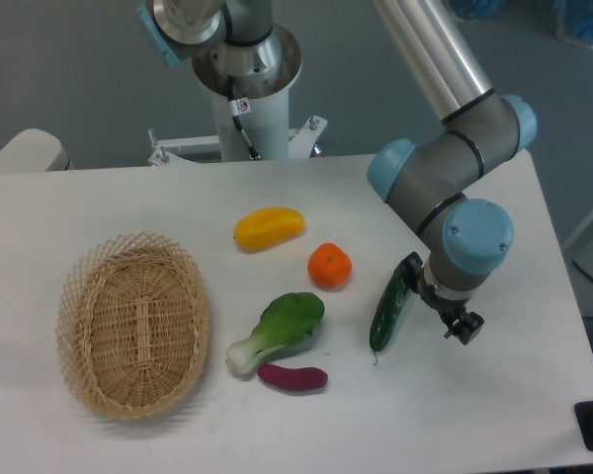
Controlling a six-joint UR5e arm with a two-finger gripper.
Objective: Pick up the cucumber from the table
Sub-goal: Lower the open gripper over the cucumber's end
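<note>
The dark green glossy cucumber [389,313] lies at an angle on the white table [494,415], right of centre, with its thin stem tip pointing to the front. My gripper [411,271] is low at the cucumber's far upper end. One black finger [406,267] shows against that end. The other finger shows to the lower right of the grey and blue wrist [466,247], so the jaws are wide open. The cucumber is neither gripped nor off the table.
A woven basket [133,326] stands at the left. A yellow mango-like fruit [268,228], an orange [329,266], a bok choy [280,330] and a purple sweet potato [293,377] lie left of the cucumber. The robot base [247,89] is at the back.
</note>
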